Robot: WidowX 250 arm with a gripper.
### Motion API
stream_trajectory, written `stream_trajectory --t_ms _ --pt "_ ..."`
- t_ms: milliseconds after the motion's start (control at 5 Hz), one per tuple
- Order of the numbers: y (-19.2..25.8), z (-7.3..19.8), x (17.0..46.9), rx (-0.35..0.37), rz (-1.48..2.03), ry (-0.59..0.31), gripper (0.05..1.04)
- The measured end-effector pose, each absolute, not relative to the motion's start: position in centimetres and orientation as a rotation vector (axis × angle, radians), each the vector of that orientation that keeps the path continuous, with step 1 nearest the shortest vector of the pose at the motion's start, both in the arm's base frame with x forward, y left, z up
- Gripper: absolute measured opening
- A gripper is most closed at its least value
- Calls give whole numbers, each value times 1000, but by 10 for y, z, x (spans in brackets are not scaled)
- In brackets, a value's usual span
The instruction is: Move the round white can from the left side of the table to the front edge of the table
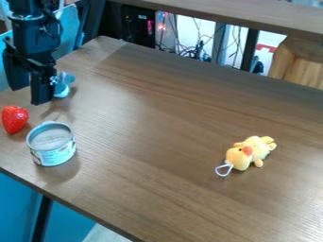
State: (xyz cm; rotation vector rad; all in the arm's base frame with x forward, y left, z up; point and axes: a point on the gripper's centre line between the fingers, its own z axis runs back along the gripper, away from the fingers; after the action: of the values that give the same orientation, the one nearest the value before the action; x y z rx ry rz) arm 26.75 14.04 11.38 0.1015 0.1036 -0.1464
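The black gripper hangs at the upper left over the brown table, its two fingers apart, and nothing shows between them. Just right of it and partly behind it lies a small blue-grey toy with a white part. A red strawberry sits below the gripper near the left edge of the view. To the strawberry's right stands an open-topped tin can with a pale blue label. On the right part of the table lies a yellow plush duck with an orange beak and a white string loop.
The table's front edge slants from the left side down to the bottom. Beyond the back edge are cables, dark posts and a wooden piece. Another wooden surface crosses the top of the view.
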Motion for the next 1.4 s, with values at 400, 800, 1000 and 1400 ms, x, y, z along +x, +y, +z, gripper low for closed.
stream_trajectory --t_ms 400,800,1000,1400 --pt "146 89 265 143 -113 110 1001" --pt "146 67 259 164 -92 115 1001" --pt "142 58 261 179 -93 116 1001" --pt "133 49 262 210 -70 101 1001"
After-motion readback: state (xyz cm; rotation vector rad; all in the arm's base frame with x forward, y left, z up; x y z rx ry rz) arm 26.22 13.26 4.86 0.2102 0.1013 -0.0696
